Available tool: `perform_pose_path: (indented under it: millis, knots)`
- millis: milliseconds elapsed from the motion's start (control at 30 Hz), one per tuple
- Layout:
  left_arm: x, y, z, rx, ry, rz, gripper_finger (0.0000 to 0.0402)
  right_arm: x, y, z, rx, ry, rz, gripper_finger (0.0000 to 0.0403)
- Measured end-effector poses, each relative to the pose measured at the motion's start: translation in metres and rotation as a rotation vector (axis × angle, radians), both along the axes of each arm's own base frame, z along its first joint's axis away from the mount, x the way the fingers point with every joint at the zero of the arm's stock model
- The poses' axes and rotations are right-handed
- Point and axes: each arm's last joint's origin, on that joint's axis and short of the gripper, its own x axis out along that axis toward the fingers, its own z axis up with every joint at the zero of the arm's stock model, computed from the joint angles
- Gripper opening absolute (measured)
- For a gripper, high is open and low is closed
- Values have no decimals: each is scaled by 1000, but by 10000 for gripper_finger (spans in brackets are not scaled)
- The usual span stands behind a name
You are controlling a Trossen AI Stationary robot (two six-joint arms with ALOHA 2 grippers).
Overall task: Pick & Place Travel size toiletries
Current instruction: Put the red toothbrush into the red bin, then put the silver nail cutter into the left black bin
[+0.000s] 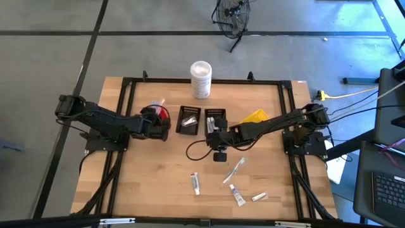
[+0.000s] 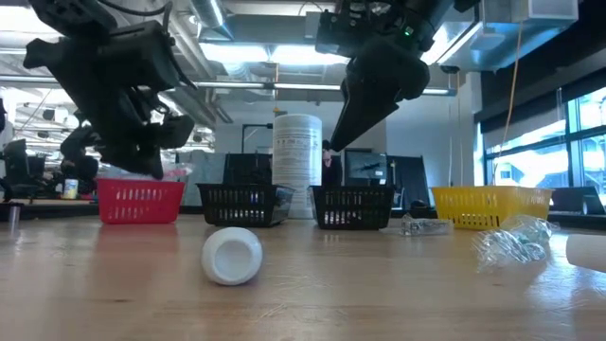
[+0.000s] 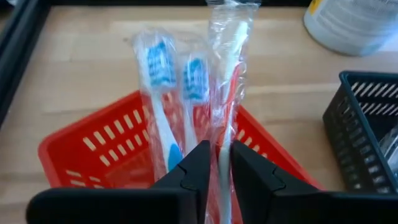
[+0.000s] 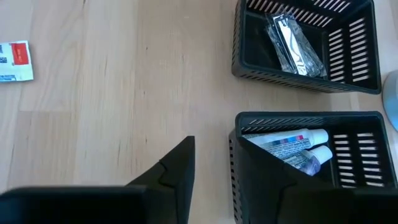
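The left hand [image 3: 214, 168] hung over the red basket [image 1: 156, 114] at the far left of the bench [image 1: 152, 183]. Its 2 fingers [image 3: 193, 171] stood a narrow gap apart with a wrapped toothbrush [image 3: 227, 74] running between them; whether they pressed on it or had let go could not be told. 2 more wrapped toothbrushes with blue heads [image 3: 163, 93] leaned in the same basket just beside it.

The right hand [image 4: 214, 180] hovered at the near rim of a black basket [image 1: 216, 118], its fingers partly open and holding nothing. That basket held 2 small white tubes [image 4: 298, 146]. The other black basket [image 1: 189, 119], just to its left, held a clear wrapped packet [image 4: 292, 43]. A yellow basket [image 1: 256, 117] stood to the right of the black ones, partly under the right arm, and a tall white canister [image 1: 200, 78] stood at the far edge of the bench.

Loose on the near part of the bench lay a white tube [image 1: 195, 182], a wrapped toothbrush [image 1: 234, 171], another small tube [image 1: 236, 195] and a small white sachet [image 1: 259, 197]. In the low view the round end of a tube [image 2: 233, 256] faced the camera, with crinkled clear wrapping [image 2: 511, 242] to its right
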Motion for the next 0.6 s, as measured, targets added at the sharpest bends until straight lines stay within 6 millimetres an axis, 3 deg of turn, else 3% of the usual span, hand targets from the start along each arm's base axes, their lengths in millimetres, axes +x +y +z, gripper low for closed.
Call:
perform_pose_path:
  millis: [300, 600]
  knots:
    - [3, -2, 0, -47, -19, -15, 87, 0, 0, 0, 2, 1, 2, 128]
    - [15, -1, 17, -16, -100, 12, 84, 0, 1, 0, 25, 6, 14, 140]
